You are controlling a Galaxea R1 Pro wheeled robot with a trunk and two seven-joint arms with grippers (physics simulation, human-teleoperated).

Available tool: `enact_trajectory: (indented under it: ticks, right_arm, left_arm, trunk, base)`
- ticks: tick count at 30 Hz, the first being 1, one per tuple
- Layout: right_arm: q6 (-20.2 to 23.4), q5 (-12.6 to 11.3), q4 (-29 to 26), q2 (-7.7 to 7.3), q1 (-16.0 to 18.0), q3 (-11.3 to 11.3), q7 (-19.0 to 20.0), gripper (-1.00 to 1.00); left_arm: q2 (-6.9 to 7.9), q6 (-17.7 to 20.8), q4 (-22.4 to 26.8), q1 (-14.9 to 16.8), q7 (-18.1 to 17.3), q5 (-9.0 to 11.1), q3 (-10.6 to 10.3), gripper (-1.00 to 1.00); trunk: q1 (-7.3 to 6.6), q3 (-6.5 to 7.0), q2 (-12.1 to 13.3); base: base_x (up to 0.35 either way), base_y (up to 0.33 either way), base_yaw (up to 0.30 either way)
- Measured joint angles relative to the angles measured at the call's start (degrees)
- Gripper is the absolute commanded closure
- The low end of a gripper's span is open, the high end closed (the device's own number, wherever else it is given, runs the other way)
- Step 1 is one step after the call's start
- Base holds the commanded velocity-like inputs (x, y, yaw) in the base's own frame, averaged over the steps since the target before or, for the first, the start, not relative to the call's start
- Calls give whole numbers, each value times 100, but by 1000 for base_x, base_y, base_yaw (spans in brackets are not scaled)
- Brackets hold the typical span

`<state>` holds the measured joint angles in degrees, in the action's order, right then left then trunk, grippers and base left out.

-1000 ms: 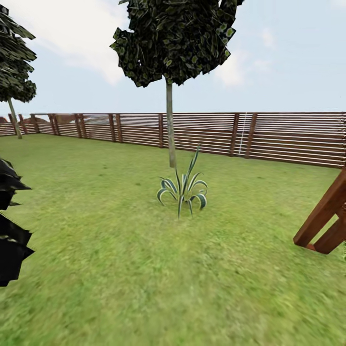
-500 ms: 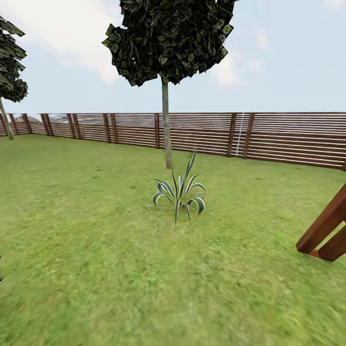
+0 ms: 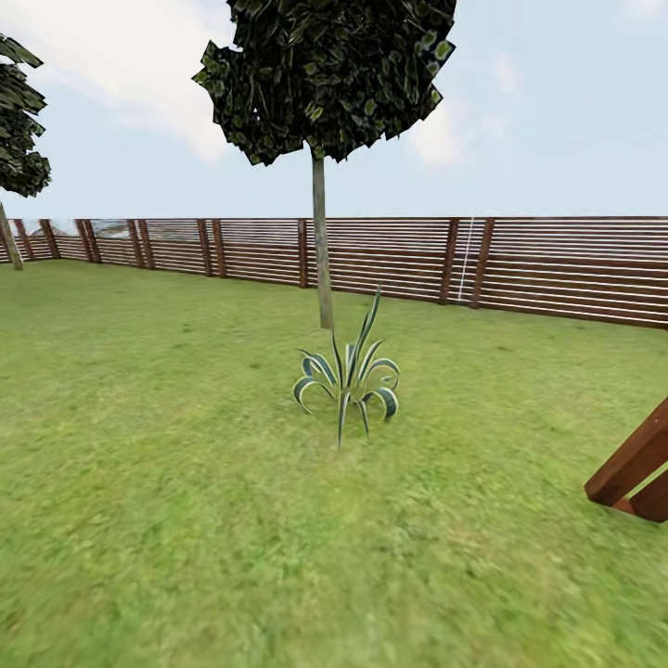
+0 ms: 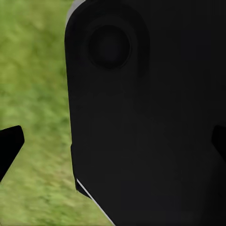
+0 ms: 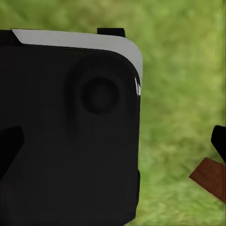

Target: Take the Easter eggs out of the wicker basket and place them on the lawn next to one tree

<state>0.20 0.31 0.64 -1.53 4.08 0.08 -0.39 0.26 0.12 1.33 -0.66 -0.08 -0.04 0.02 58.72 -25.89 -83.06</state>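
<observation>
The tree (image 3: 321, 232) stands mid-lawn (image 3: 167, 482) before the fence (image 3: 557, 264), a spiky plant (image 3: 351, 376) just in front. Both wrist views face dark robot bodywork over grass; whether each gripper is released or clenched cannot be told.

Matte black housing (image 4: 150, 117) — silver-edged

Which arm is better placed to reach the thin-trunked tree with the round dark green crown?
Neither yet, I judge. The thin-trunked tree stands ahead across the green lawn, near the head view's middle, so it favours no side. The robot probably must drive closer first.
</observation>
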Motion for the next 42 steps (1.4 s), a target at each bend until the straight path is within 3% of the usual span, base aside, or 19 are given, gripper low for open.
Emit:
enact_trajectory:
  ticks: [5,12,17,22,25,26,42]
  right_arm:
    - [119,83,-118,-127,136,-12,28,-100]
    - [-26,80,45,-330,358,55,9,-100]
    - [-172,121,120,-266,519,70,8,-100]
    - [-317,269,125,-107,594,73,-31,-100]
    - [-352,356,127,-92,594,63,-32,-100]
    - [-355,555,127,-92,594,56,-32,-100]
    - [-357,568,127,-92,594,67,-38,-100]
  left_arm:
    - [129,114,134,127,-3,114,10,-100]
    - [147,-31,150,-96,-54,-66,-13,-100]
    - [148,-153,150,-192,-62,-85,-5,-100]
    - [149,-153,156,-194,-65,-83,-3,-100]
    - [149,-154,156,-194,-64,-81,-3,-100]
    - [149,-154,156,-194,-64,-78,-3,-100]
    - [149,-131,156,-194,-64,-77,-1,-100]
  trunk:
    - [1,2,1]
    - [1,0,0]
    - [-3,0,0]
    - [-3,0,0]
    - [-3,0,0]
    - [-3,0,0]
    - [-3,0,0]
  base:
    - [0,0,0]
    - [12,0,0]
    - [256,0,3]
    - [332,0,234]
    - [337,0,288]
    - [337,0,290]
    - [337,0,291]
